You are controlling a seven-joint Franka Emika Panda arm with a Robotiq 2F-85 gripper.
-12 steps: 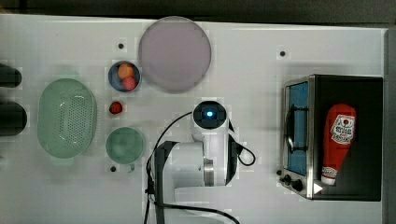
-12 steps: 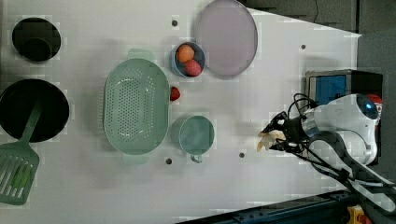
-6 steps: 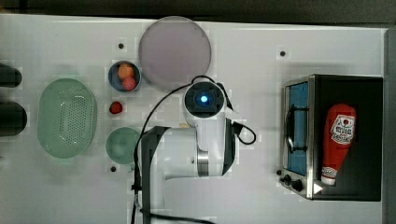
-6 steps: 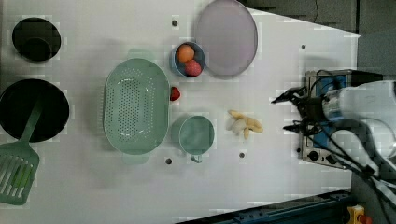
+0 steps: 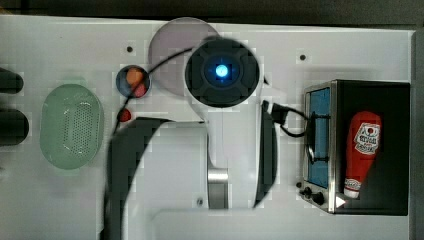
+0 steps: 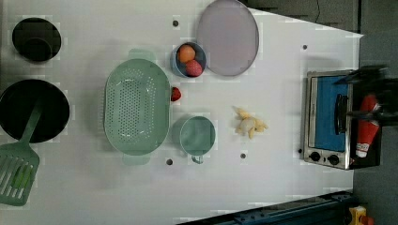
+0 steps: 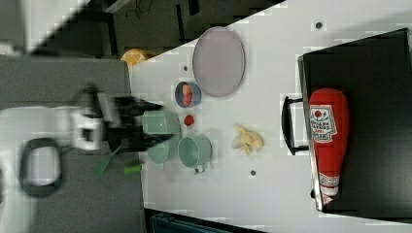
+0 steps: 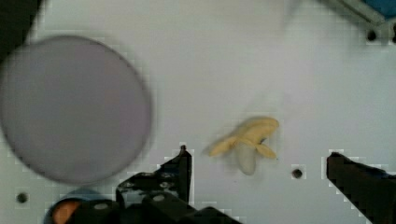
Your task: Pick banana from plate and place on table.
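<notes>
The banana (image 6: 248,125), small and pale yellow with splayed peel, lies on the white table (image 6: 281,187), apart from the plate. It also shows in the right view (image 7: 248,139) and the wrist view (image 8: 247,140). The mauve-grey plate (image 6: 227,37) (image 7: 218,60) (image 8: 70,107) lies bare at the table's far edge. My gripper (image 8: 259,154) hangs high above the banana, open and holding nothing, with its dark fingers (image 8: 180,163) wide apart. In the top view my arm's wrist (image 5: 222,72) covers part of the plate (image 5: 167,50) and hides the banana.
A toaster oven (image 6: 326,122) with a red ketchup bottle (image 5: 362,150) on top stands at the left view's right. A blue bowl of fruit (image 6: 188,60), a small red fruit (image 6: 175,93), a teal cup (image 6: 197,136) and a green colander (image 6: 136,112) sit near the banana. Black pans and a spatula (image 6: 16,173) lie beyond the colander.
The banana, held low over the table a second ago, has been let go and rests there. My arm has risen well above it and the fingers have opened wide.
</notes>
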